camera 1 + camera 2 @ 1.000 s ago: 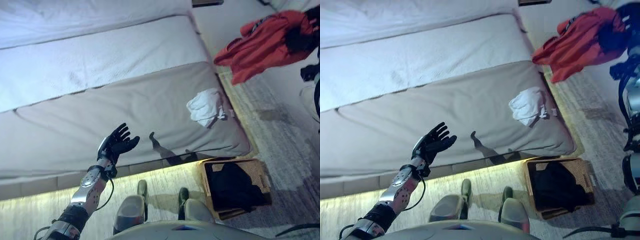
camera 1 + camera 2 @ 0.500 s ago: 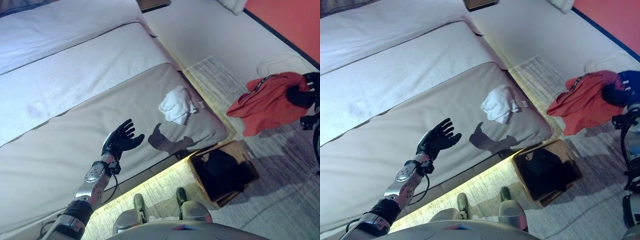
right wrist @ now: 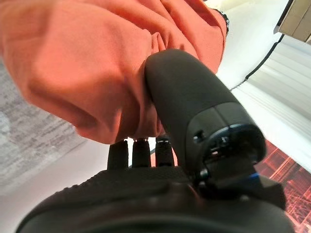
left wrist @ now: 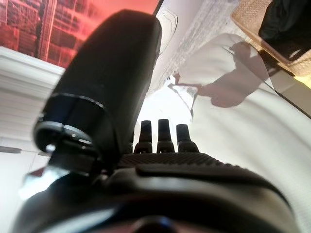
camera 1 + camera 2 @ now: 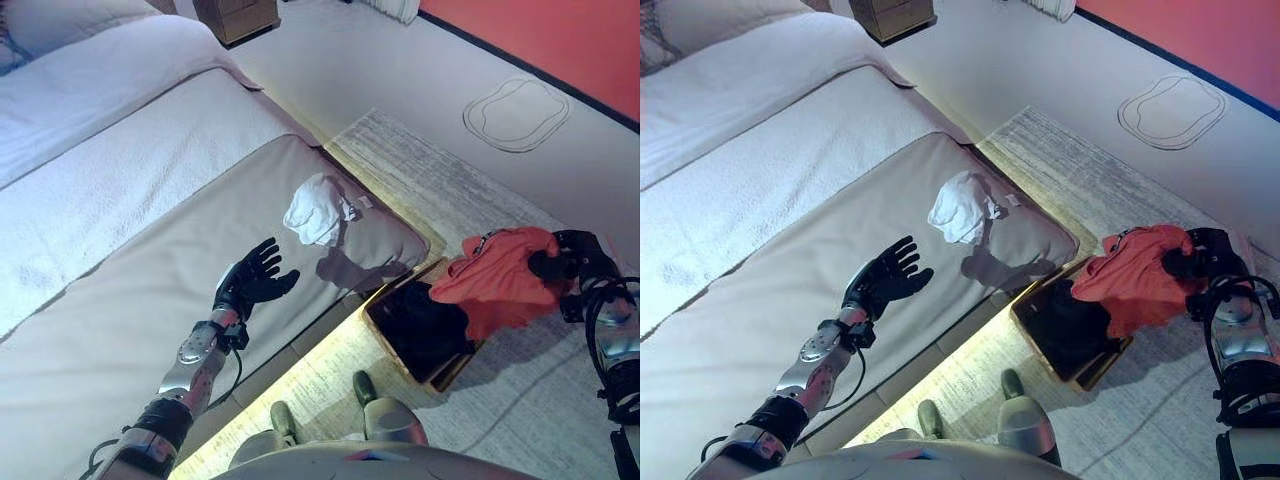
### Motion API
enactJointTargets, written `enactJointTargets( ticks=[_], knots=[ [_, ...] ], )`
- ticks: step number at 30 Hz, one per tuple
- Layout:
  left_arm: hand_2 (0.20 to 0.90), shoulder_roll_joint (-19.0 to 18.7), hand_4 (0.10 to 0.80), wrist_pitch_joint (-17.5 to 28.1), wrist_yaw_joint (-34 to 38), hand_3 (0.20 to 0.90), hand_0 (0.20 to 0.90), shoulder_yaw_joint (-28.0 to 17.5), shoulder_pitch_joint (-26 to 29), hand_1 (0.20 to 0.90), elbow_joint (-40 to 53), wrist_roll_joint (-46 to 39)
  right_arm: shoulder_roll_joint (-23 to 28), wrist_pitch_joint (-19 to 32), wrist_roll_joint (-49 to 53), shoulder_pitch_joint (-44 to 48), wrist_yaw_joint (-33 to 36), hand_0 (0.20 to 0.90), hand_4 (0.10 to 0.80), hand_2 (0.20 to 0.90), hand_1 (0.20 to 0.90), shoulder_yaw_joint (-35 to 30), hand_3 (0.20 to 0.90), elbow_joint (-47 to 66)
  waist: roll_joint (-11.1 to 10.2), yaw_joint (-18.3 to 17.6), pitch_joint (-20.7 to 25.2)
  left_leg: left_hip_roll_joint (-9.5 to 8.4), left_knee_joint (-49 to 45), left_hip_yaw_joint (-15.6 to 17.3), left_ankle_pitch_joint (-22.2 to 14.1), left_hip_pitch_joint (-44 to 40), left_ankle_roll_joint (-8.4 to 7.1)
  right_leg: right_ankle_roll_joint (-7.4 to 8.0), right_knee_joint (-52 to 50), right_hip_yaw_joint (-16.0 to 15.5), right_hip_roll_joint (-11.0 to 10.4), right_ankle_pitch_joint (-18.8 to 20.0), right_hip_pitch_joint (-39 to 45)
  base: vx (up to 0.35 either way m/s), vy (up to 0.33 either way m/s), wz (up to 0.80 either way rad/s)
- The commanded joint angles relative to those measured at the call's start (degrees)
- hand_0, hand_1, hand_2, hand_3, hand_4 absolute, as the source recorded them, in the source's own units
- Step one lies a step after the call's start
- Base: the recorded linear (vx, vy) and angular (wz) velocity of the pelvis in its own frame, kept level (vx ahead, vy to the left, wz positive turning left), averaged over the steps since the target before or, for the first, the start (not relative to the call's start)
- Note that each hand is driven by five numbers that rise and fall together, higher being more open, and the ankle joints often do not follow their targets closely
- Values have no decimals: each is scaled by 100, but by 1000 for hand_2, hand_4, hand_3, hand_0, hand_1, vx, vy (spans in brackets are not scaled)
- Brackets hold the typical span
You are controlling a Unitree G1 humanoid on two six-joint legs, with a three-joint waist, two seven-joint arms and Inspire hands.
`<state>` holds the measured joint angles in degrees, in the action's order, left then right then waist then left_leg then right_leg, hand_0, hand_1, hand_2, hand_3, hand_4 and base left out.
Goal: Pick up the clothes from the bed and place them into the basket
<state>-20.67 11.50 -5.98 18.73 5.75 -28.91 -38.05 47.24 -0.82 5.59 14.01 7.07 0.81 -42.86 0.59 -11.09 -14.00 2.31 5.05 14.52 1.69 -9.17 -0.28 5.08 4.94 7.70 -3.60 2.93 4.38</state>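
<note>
My right hand (image 5: 568,262) is shut on an orange-red garment (image 5: 495,281) and holds it hanging over the right side of the wicker basket (image 5: 442,374), which stands on the floor by the bed's corner. Dark clothing (image 5: 418,324) lies inside the basket. The garment bunches against my thumb in the right wrist view (image 3: 87,73). A crumpled white garment (image 5: 314,208) lies on the grey bed cover (image 5: 150,300) near the bed's corner. My left hand (image 5: 255,285) is open and empty, raised over the bed cover, well short of the white garment.
A patterned rug (image 5: 480,200) covers the floor beside the bed. A wooden nightstand (image 5: 236,15) stands at the far wall. A red wall (image 5: 560,35) runs along the top right. A lit strip (image 5: 300,370) glows along the bed's base.
The camera has swung right. My right hand has brought the orange-red garment down from high up to just over the basket. My left hand has stayed open over the bed.
</note>
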Motion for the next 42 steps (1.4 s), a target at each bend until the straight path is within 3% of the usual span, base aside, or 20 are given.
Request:
enactJointTargets(
  ticks=[1,14,15,16,17,24,33,42],
  knots=[
    [900,40,800,657,-110,900,900,213,333,900,120,126,225,486,-4,694,350,300,100,300,300,17,200,-154,-88,162,459,69,-673,-159,-953,307,-30,33,-468,-129,75,-55,-603,0,0,0],
    [900,-15,800,800,-142,900,900,157,291,900,77,47,31,319,-48,682,536,300,100,300,300,104,200,-259,111,197,238,56,-478,-235,-827,339,-85,38,-404,-258,31,-37,-680,-24,-19,3],
    [900,1,800,829,-137,900,900,148,317,900,72,47,12,288,-67,699,579,679,542,679,679,117,642,-244,133,190,210,52,-467,-233,-822,347,-87,36,-400,-263,27,-38,-688,-37,3,2],
    [900,4,800,832,-138,900,900,145,320,900,71,49,8,284,-71,703,582,832,720,832,832,119,820,-243,136,189,206,51,-464,-232,-821,347,-87,35,-399,-263,27,-39,-689,-31,3,1],
    [900,21,800,856,-158,900,900,143,324,900,59,64,-9,265,-83,700,611,900,800,900,900,119,900,-230,152,187,197,43,-466,-230,-818,355,-87,36,-389,-261,21,-34,-689,0,0,0],
    [900,40,800,913,-248,900,900,137,248,900,77,36,-59,253,-134,626,657,900,800,900,900,96,900,-283,227,181,189,35,-438,-237,-819,307,-93,40,-367,-251,5,-41,-662,0,0,0],
    [900,36,800,939,-183,900,900,31,219,900,31,1,-148,32,-132,422,495,900,800,900,900,50,900,-515,149,218,229,68,-421,-252,-818,263,-104,40,-350,-252,13,-34,-621,1,-3,0],
    [900,10,800,916,-125,900,900,10,204,900,38,-25,-131,-32,-246,673,776,900,800,900,900,209,900,-286,108,356,203,43,-500,-492,-826,297,-99,-4,-461,-290,26,-101,-588,23,-14,4]
  ],
)
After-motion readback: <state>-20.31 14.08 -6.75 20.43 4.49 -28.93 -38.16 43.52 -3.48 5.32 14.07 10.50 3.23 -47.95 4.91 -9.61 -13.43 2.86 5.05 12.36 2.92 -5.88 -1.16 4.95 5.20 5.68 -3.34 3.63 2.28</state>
